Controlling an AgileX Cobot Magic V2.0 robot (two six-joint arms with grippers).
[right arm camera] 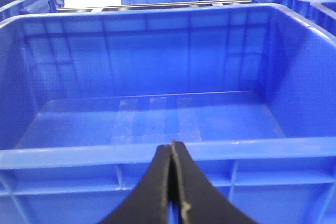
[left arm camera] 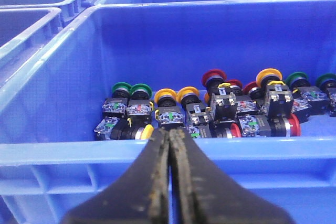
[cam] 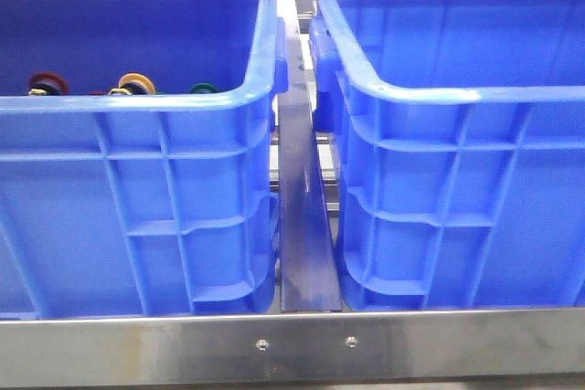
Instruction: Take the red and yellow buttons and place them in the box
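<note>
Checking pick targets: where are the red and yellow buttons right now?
The red and yellow buttons lie mixed with green buttons on the floor of the left crate, seen in the left wrist view beyond the shut left gripper.

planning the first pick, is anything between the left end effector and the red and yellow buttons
Yes. The left end effector is shut, outside the left crate, whose near wall and rim stand between it and the red buttons and yellow buttons on the floor. It would probably have to go over the rim.
</note>
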